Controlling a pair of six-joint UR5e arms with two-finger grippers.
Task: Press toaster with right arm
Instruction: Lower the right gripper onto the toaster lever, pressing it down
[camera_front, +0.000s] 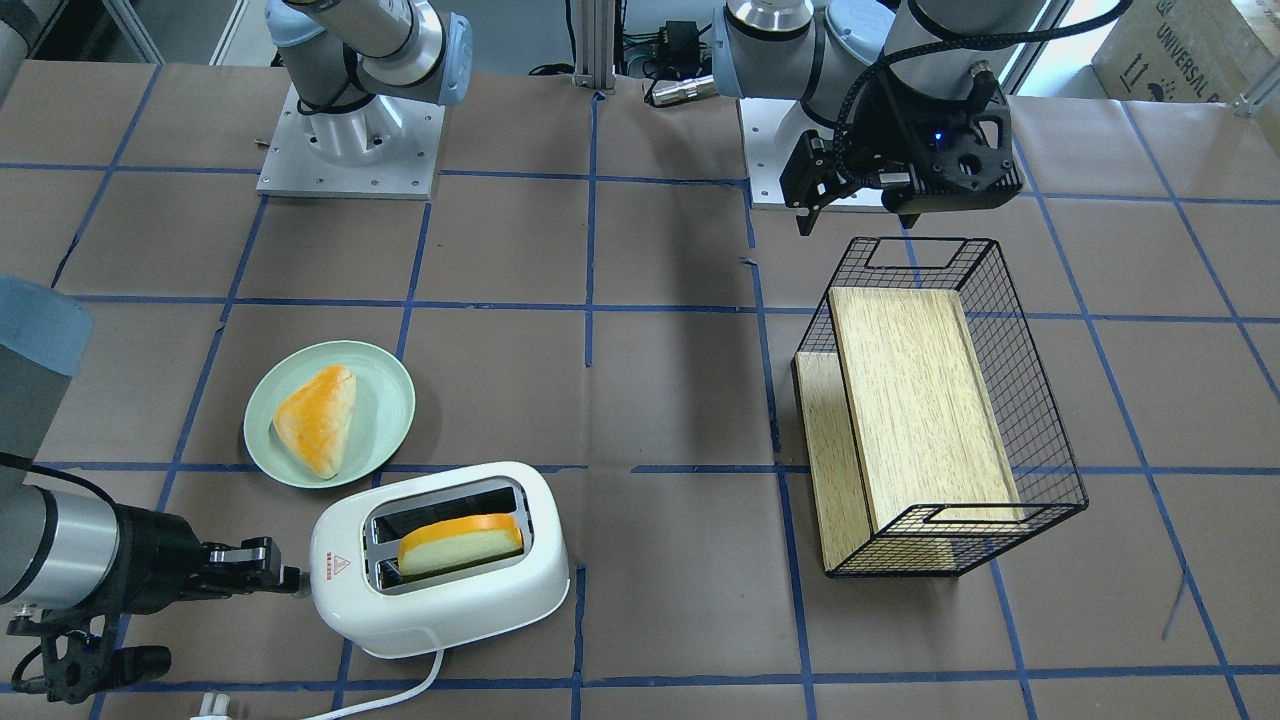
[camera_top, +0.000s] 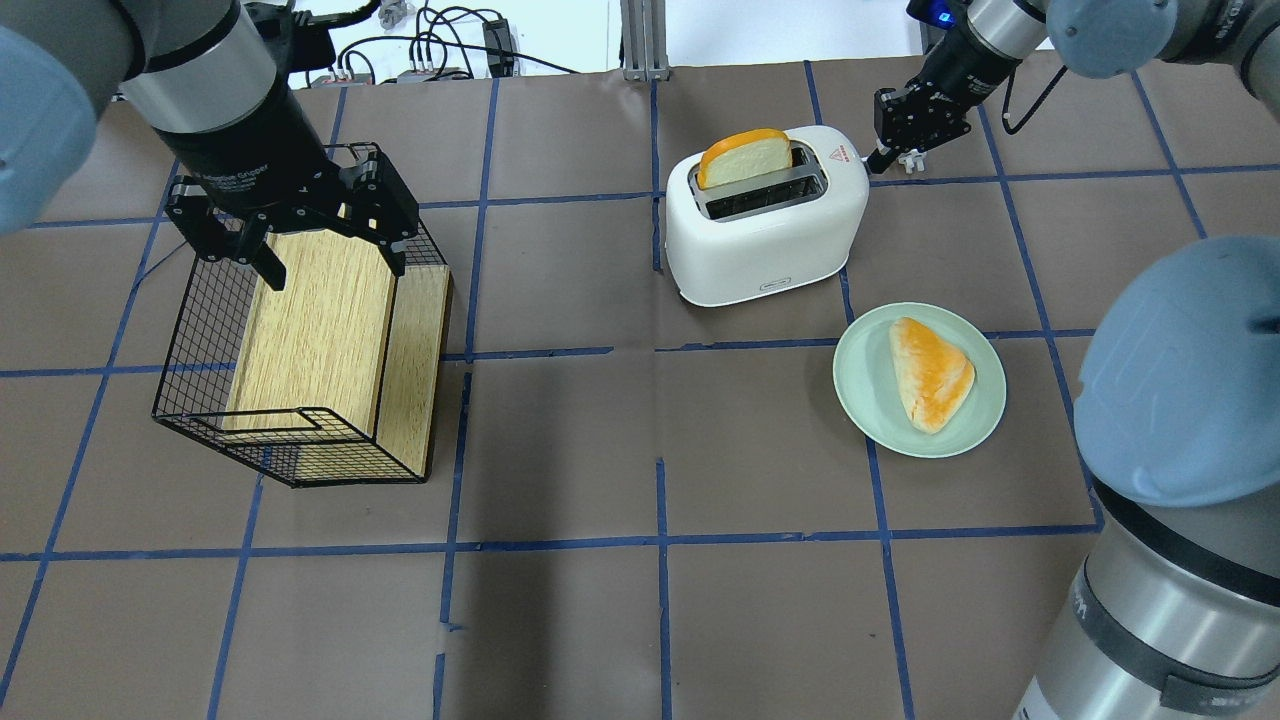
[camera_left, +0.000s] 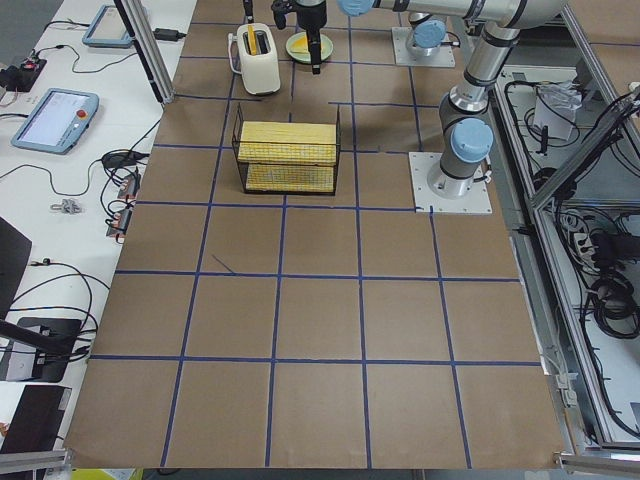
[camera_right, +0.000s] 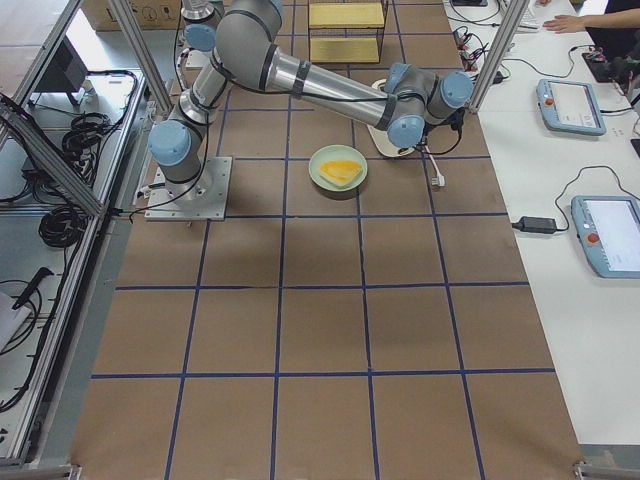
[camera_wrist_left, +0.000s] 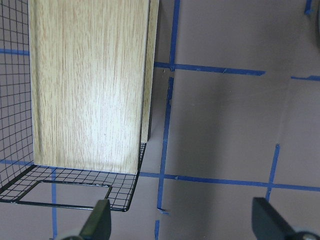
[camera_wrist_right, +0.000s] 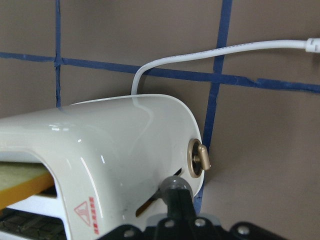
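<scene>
The toaster (camera_top: 765, 245) stands on the robot's right half of the table, at the far edge, just beside a plate (camera_top: 868, 405). A slice (camera_front: 460, 540) sits proud in one slot. The right gripper (camera_front: 288, 577) is closed on nothing, and its tip is set against the toaster's end. The left gripper (camera_top: 330, 235) is held open above the basket (camera_top: 200, 400).

If the push is given sideways rather than downward, the light toaster could be slid or tipped. The tip could also be slipped off the lever onto the knob (camera_wrist_right: 197, 157), so that nothing is latched.

The lever is hidden behind the fingertip in the wrist view, so contact cannot be confirmed. The lower part of the toaster's end is cut off there. In the left view the toaster is small, but the slice can be seen in it; in the right view the arm mostly hides it.
</scene>
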